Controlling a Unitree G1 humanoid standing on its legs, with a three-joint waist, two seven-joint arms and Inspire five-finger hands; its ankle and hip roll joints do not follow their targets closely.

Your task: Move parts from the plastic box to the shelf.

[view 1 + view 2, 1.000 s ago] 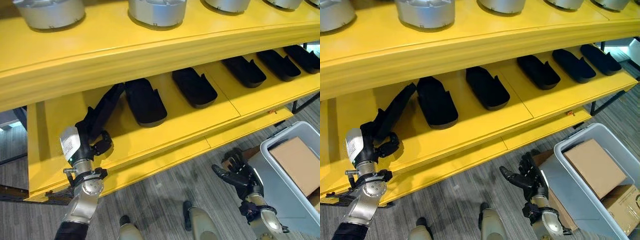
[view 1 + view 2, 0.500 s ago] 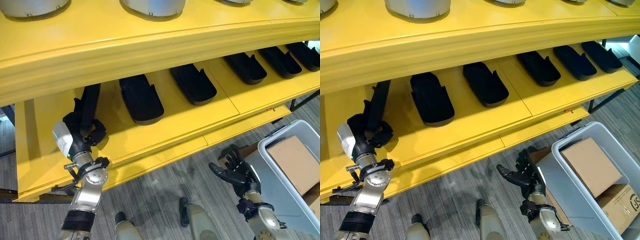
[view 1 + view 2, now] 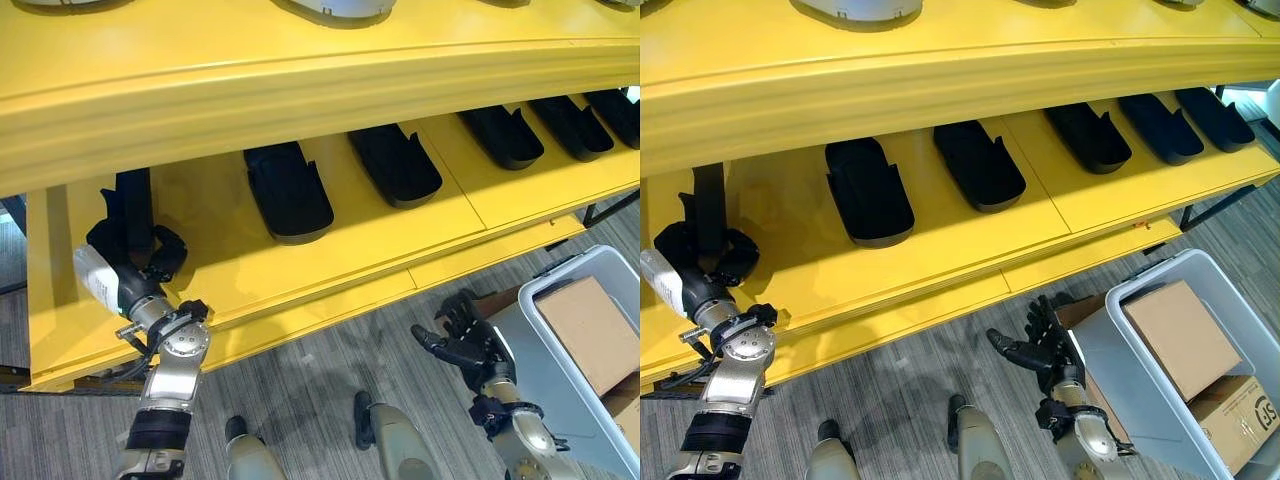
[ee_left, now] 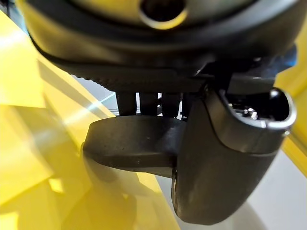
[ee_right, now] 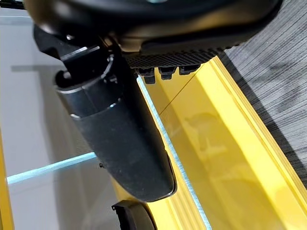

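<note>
The left robot hand [image 3: 135,270] is reaching onto the lower yellow shelf [image 3: 380,260] at its far left end, fingers and thumb curled round a long black part [image 3: 131,215] that is tipped on its long side edge, pointing level into the shelf — the left wrist view is showing that part [image 4: 134,146] pinched between thumb and fingers. The right robot hand [image 3: 468,345] is hanging low over the grey floor [image 3: 320,390], fingers spread and holding nothing, just beside the plastic box [image 3: 540,340], which is carrying a cardboard carton [image 3: 600,330]. Five more black parts are already lying flat in a row along the same shelf, the nearest one [image 3: 288,190] well apart from the held piece. What could go wrong from here, as a judgement: the part is being held near one end and tipped on its side edge, so letting go now would probably send it toppling — it might slide off the front lip, or land crooked and out of line with the row. The upper shelf edge [image 3: 300,90] is also sitting close above, and lifting the part could knock it. As for writing, a small dark mark is showing on a second carton [image 3: 1250,410] in the box, too small to make out.
</note>
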